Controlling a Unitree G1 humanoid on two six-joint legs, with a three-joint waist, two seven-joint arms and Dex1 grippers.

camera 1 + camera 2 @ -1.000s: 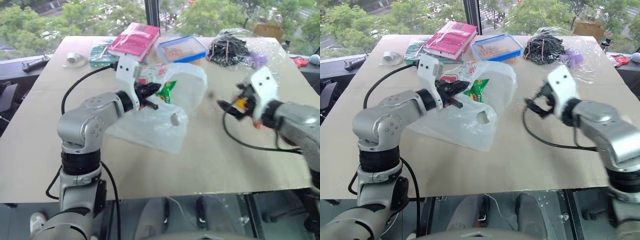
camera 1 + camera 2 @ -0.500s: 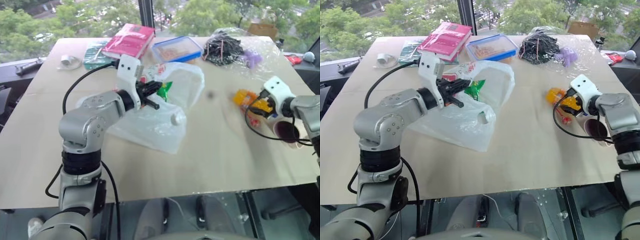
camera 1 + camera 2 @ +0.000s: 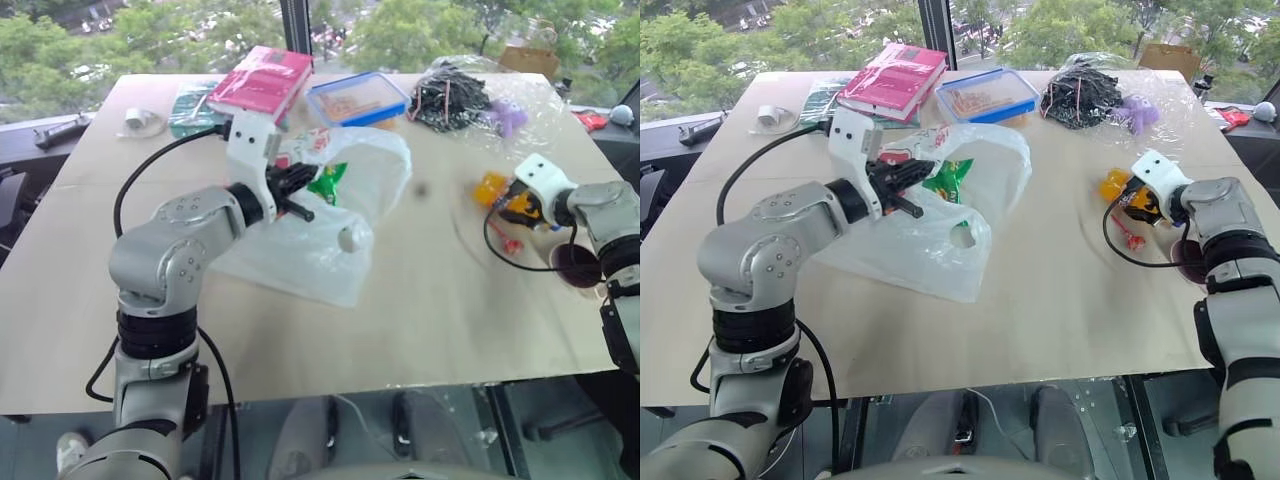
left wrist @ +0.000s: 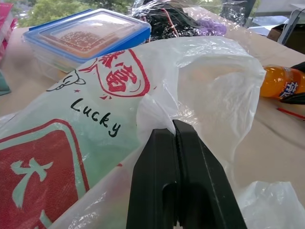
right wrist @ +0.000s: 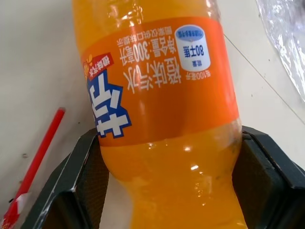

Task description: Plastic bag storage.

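My left fingers (image 4: 178, 157) pinch the plastic bag's (image 3: 330, 235) rim mid-frame while my right fingers (image 5: 267, 176), spread, straddle the orange bottle (image 5: 162, 109) at right, so bagging it remains undone.

1. My right gripper (image 5: 167, 191) is straddling the neck end of the orange bottle (image 5: 162, 95), and the frame edge is cutting off its top.
2. The plastic bag (image 4: 200, 90) is hiding the green packet (image 3: 948, 180) partly.
3. The bag's red label (image 4: 43, 167) is running off the picture's edge.
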